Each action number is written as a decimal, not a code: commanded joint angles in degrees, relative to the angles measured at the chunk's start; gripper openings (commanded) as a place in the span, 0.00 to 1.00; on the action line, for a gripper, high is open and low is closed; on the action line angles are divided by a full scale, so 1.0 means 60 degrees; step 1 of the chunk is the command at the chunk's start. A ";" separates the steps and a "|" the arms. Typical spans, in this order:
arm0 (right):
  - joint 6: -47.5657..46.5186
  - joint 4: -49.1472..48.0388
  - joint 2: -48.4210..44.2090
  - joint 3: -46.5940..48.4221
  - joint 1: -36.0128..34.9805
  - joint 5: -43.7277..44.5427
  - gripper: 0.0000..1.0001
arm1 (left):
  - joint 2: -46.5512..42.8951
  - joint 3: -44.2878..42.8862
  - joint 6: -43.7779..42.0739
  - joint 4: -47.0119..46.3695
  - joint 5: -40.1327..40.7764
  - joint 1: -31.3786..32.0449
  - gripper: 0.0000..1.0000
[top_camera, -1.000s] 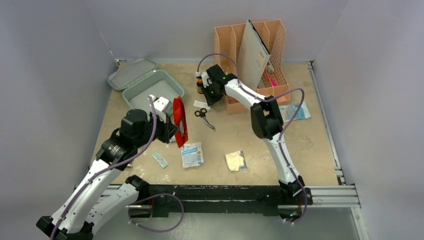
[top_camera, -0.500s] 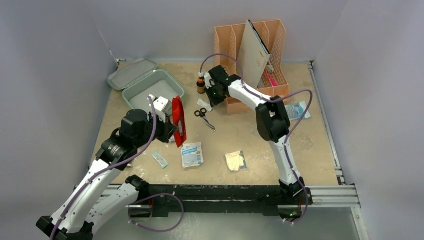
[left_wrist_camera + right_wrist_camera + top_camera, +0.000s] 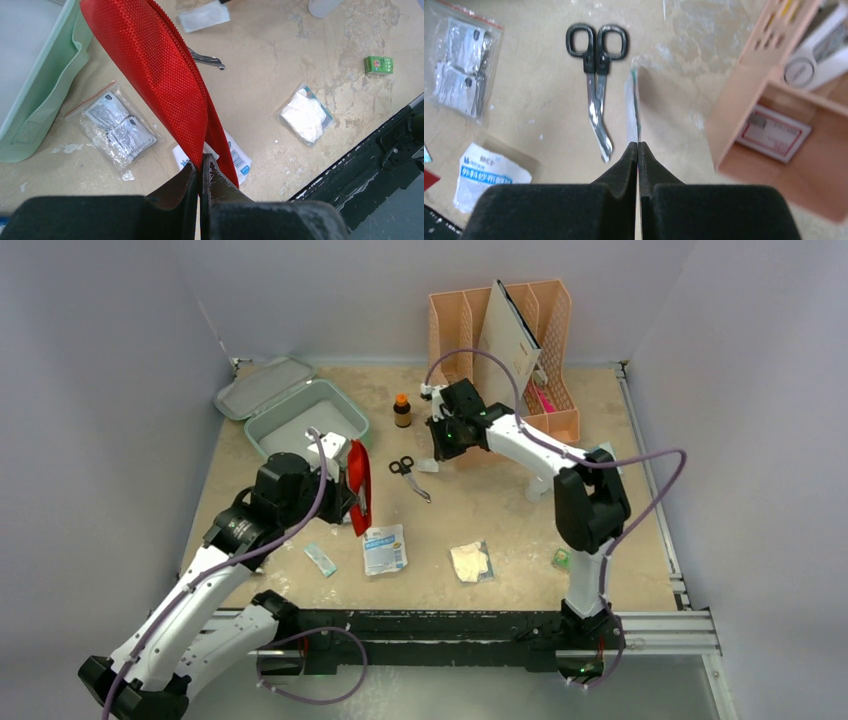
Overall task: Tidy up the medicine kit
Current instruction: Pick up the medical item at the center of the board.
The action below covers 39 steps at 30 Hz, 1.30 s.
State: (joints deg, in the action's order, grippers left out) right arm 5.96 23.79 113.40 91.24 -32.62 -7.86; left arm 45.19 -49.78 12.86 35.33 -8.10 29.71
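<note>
The mint-green medicine kit (image 3: 295,420) lies open at the back left, with its lid (image 3: 262,387) flat behind it. Its edge shows in the left wrist view (image 3: 35,95). My left gripper (image 3: 347,492) (image 3: 201,167) is shut on the edge of a red pouch (image 3: 358,485) (image 3: 160,75) and holds it upright above the table, just right of the kit's near corner. My right gripper (image 3: 437,452) (image 3: 638,146) is shut on a thin white packet (image 3: 633,107), held edge-on above the table beside the black-handled scissors (image 3: 408,472) (image 3: 596,75).
A brown bottle (image 3: 402,410) stands right of the kit. A peach file organizer (image 3: 510,340) stands at the back. A gauze packet (image 3: 384,548), a clear-wrapped pad (image 3: 470,562), a small blue strip (image 3: 320,559), a green box (image 3: 563,558) and a zip bag of sachets (image 3: 115,130) lie on the table.
My right gripper has drawn back right from the bottle, lifting the thin white packet off the table. My left gripper has barely moved with the red pouch.
</note>
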 commanded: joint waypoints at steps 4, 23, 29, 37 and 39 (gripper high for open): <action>0.1515 -0.0270 -0.2382 -0.1950 -0.0027 0.0252 0.00 | 0.0474 -0.0154 0.0310 -0.0372 -0.0004 0.0027 0.00; 0.3504 -0.0275 -0.6299 -0.3114 -0.1818 0.0355 0.00 | 0.1790 -0.0776 0.2360 -0.0620 -0.0806 0.0017 0.00; 0.4117 -0.0712 -0.7051 -0.3332 -0.1933 0.0533 0.00 | 0.2354 -0.0785 0.2698 -0.0936 -0.1221 0.0018 0.00; 0.4729 -0.1168 -0.6856 -0.2927 -0.1954 0.0099 0.00 | 0.2613 -0.0766 0.2860 -0.1265 -0.1476 0.0016 0.00; 0.4908 -0.1331 -0.6722 -0.2896 -0.1960 0.0090 0.00 | 0.2584 -0.0724 0.2927 -0.1270 -0.1517 0.0025 0.00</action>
State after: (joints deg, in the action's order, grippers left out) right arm 32.08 19.53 72.14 71.70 -44.03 -5.85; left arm 61.54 -52.29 28.95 30.94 -15.44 29.71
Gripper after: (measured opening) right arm 0.004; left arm 0.003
